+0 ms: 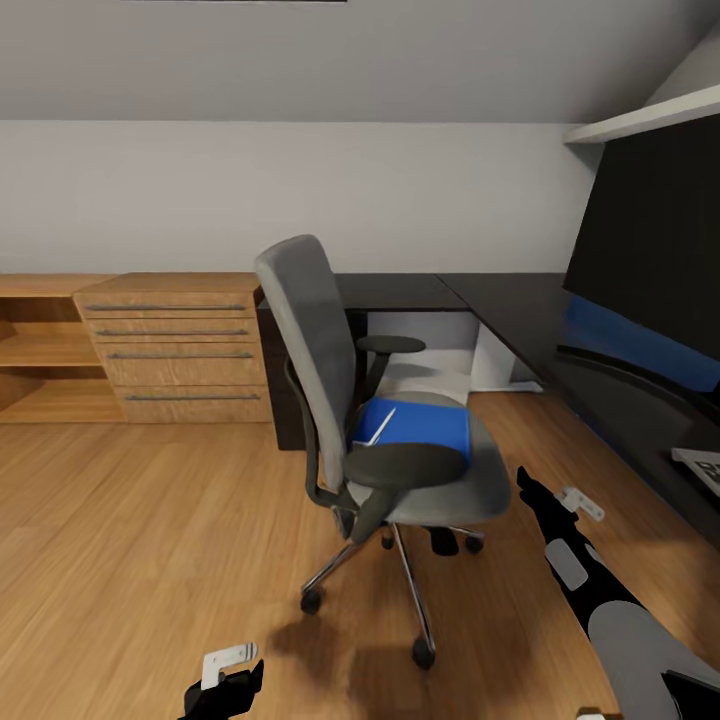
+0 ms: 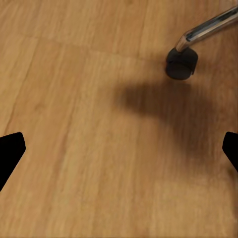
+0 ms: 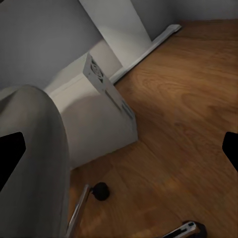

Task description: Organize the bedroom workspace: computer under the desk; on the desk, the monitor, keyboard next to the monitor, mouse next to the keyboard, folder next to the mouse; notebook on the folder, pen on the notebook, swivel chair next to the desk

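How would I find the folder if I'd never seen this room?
Look for the grey chair in the middle of the wood floor. The folder lies flat on its seat, bright blue, with a thin white pen on it.

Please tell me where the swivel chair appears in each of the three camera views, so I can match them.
Head view: the swivel chair stands mid-frame on the wood floor, the blue folder on its seat.
Left wrist view: one castor on a chrome leg, at a corner of the frame.
Right wrist view: the grey seat edge, with a castor below it.
Shared landmark: the wood floor.
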Available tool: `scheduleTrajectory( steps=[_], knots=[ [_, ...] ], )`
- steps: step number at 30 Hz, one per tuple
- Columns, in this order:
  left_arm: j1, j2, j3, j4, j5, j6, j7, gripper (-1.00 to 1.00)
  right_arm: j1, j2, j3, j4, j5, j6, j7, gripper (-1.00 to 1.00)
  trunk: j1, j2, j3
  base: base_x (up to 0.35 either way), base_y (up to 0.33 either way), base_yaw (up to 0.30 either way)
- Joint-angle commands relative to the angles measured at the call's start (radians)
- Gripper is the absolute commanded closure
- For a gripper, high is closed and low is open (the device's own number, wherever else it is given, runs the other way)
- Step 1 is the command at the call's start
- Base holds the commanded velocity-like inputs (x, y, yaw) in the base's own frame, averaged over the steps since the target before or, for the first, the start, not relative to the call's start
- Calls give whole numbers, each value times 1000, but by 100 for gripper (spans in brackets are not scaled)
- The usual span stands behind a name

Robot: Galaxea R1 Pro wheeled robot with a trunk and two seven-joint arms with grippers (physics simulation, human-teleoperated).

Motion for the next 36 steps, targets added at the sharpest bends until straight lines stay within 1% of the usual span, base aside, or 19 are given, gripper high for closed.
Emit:
scheduleTrajectory(
  steps=[1, 9, 13, 21, 36],
  knots=[
    [0, -1, 2, 0, 6, -2, -1, -100, -1, 0, -3, 2, -10, -1, 9, -100, 0, 0, -1, 45, -10, 0],
    [0, -1, 2, 1, 6, -3, -1, -100, -1, 0, -3, 2, -11, 13, 8, -100, 0, 0, -1, 175, -4, 0],
    [0, -1, 2, 1, 6, -17, 0, -100, -1, 0, -3, 2, -11, 21, 8, -100, 0, 0, -1, 95, -1, 0],
    [0, -1, 2, 14, 5, -45, 0, -100, -1, 0, -2, 3, -11, 28, 8, -100, 0, 0, -1, 23, 0, 0],
    [0, -1, 1, 22, 4, -48, 0, -100, -1, 3, -6, 31, -12, 32, 6, -100, 0, 0, -1, 1, 0, 0]
  ],
)
